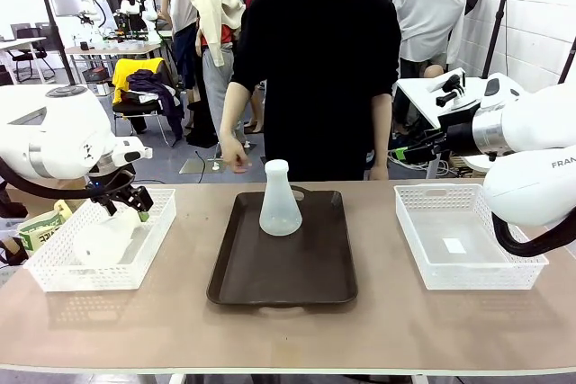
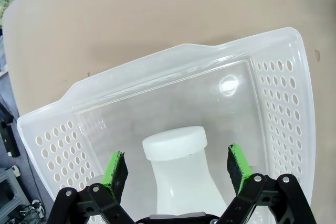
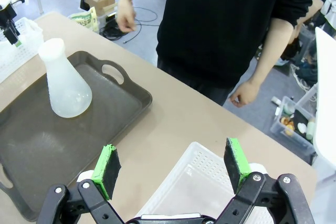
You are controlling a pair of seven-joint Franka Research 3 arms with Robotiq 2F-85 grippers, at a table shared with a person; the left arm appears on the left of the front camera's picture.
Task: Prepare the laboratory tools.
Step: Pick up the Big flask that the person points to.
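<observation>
While flask stands neck-up on tray, second flask lies along wide left gripper; right gripper wide.

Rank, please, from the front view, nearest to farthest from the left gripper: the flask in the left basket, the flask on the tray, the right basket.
1. Flask in the left basket, right by the left gripper.
2. Flask on the tray, upright, table's middle.
3. Right basket, far right.

An upright flask is standing on the tray at mid-desk; a second flask is sitting in the left basket; the right basket is flanking the tray opposite.
</observation>
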